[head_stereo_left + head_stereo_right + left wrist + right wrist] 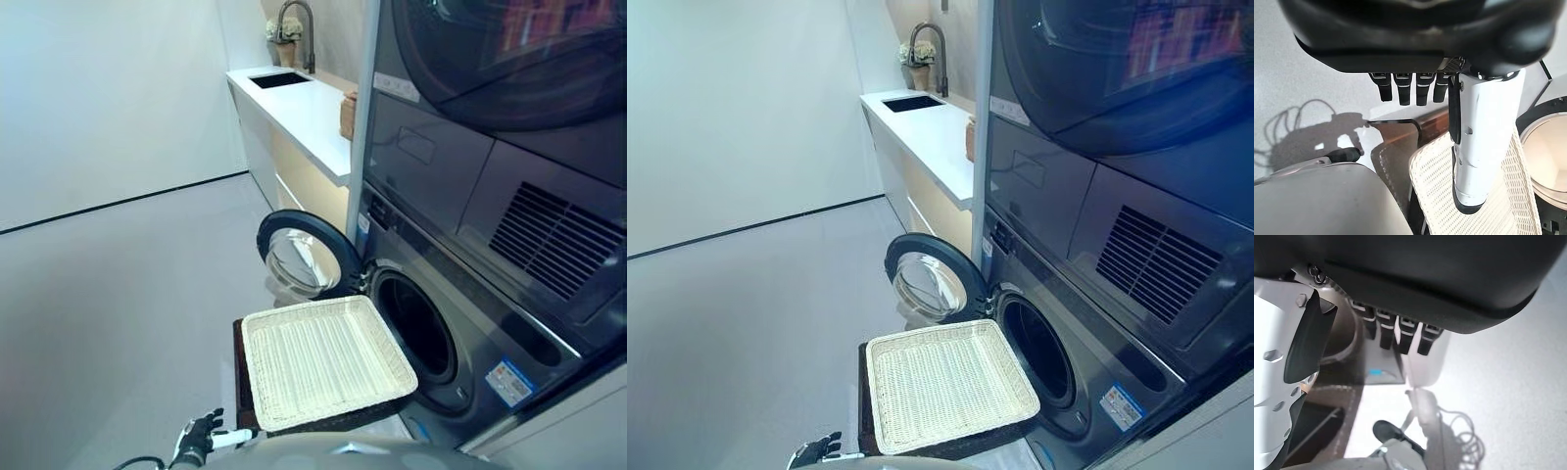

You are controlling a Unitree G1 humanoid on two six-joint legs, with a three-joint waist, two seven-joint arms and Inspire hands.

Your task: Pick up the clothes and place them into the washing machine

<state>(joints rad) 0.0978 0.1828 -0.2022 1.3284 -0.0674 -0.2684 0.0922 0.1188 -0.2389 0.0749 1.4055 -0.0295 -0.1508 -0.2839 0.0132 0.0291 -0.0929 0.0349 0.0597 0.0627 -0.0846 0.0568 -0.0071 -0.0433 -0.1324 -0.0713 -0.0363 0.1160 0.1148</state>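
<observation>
Looking down from the robot's head, you see a dark grey washing machine (460, 323) on the right, with a second, similar machine (509, 108) stacked on top of it. Its round door (306, 257) stands swung open to the left, and the dark drum opening (416, 323) is exposed. Just in front of the opening, a shallow white woven basket (323, 357) sits on a dark brown stand (865, 411); the basket holds nothing you can see, and no clothes show in any view, so you cannot tell where they are. Your left hand (198, 441) appears at the bottom edge of the head view, just left of the stand, with its fingers relaxed and grasping nothing; its white-covered thumb (1484, 142) hangs over the basket's weave. Your right hand (1396, 333) shows only in its own wrist view, fingers loose and holding nothing, above the grey floor (127, 294). Farther back, a white table (304, 113) with a sink (278, 79) and a tap (299, 29) runs along the wall.
</observation>
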